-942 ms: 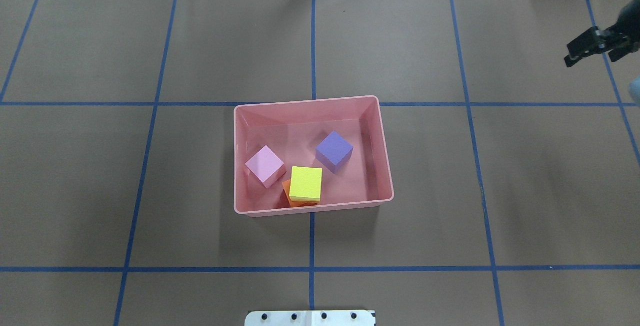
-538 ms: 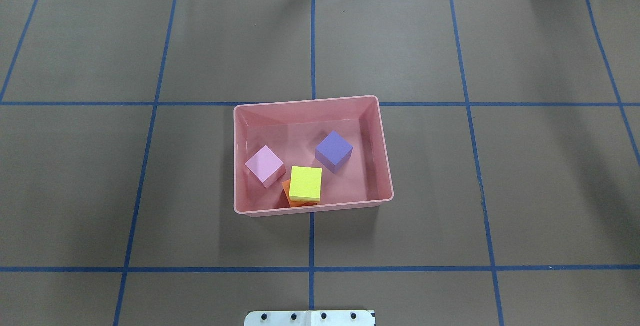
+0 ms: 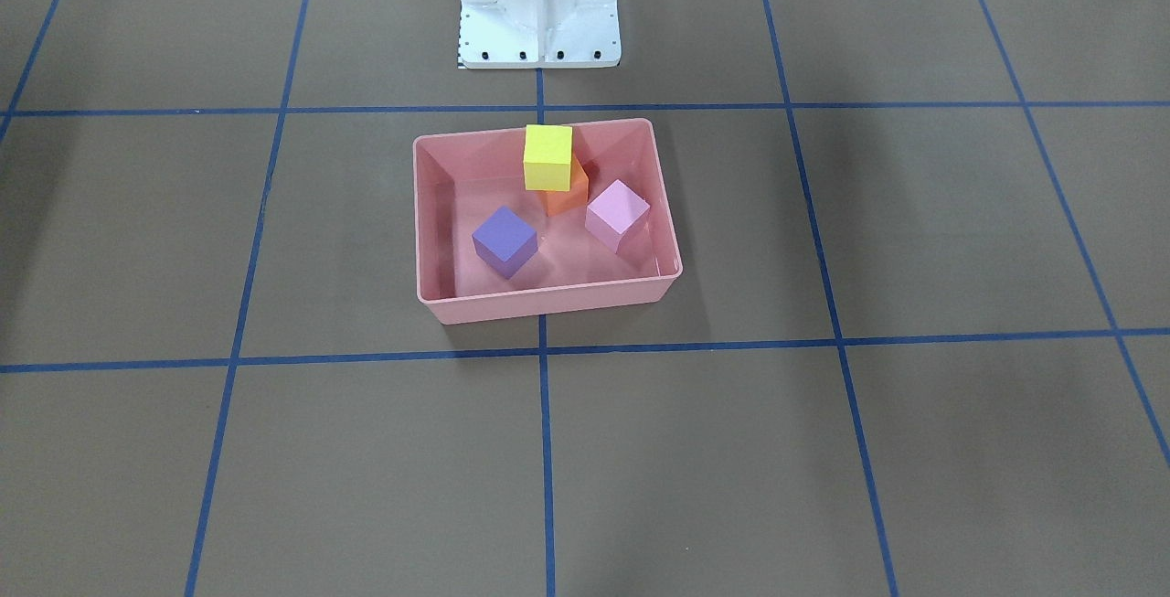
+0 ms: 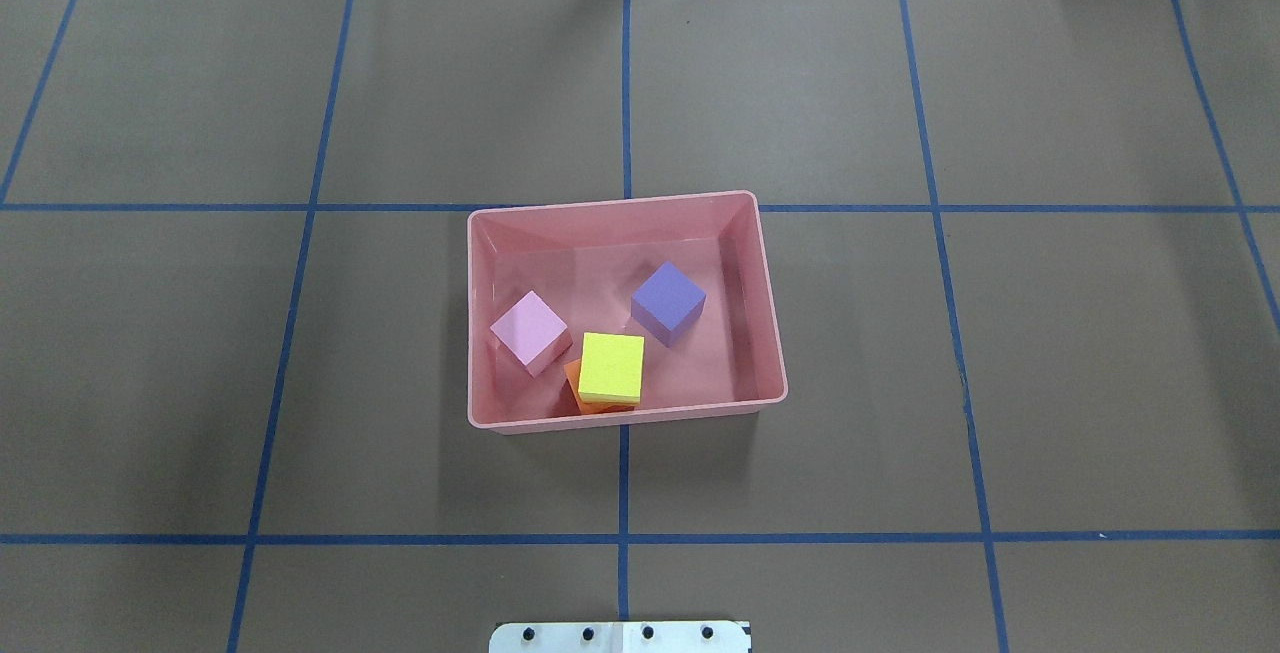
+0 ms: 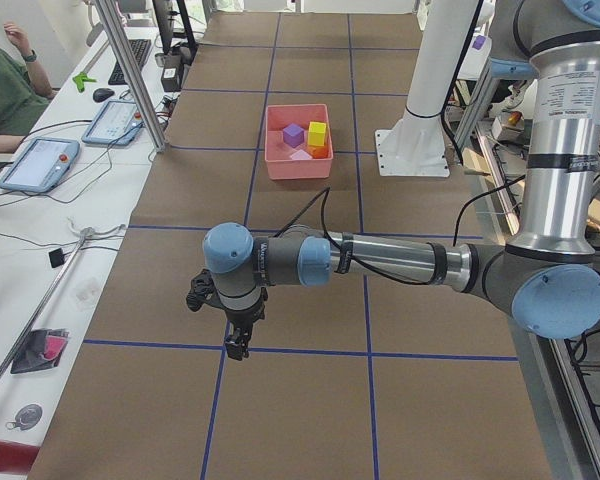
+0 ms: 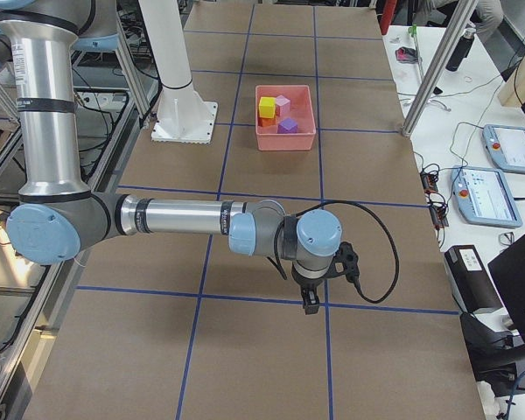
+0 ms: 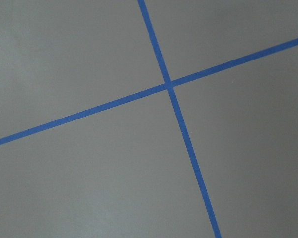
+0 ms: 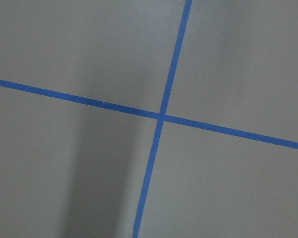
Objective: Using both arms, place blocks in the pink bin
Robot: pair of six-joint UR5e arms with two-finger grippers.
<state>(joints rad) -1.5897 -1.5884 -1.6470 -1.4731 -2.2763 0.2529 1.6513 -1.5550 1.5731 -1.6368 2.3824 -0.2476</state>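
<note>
The pink bin [image 4: 700,411] sits at the table's middle and also shows in the front view [image 3: 548,304]. All four blocks lie in it. The yellow block [image 4: 611,367] rests on the orange block [image 4: 573,379] at the robot-side wall. The light pink block [image 4: 530,331] and the purple block [image 4: 667,301] stand apart on the floor. My left gripper [image 5: 238,345] shows only in the exterior left view, high over the table far from the bin. My right gripper [image 6: 311,304] shows only in the exterior right view, likewise far from the bin. I cannot tell if either is open or shut.
The white base stand [image 3: 539,3] is behind the bin on the robot's side. Blue tape lines grid the brown table. A seated person [image 5: 5,90], tablets [image 5: 40,160] and metal posts [image 5: 130,70] are beyond the table's far edge. Both wrist views show only tape crossings.
The right gripper, at the overhead view's right edge 0.9 s ago, has left that view. The bin and blocks have not moved.
</note>
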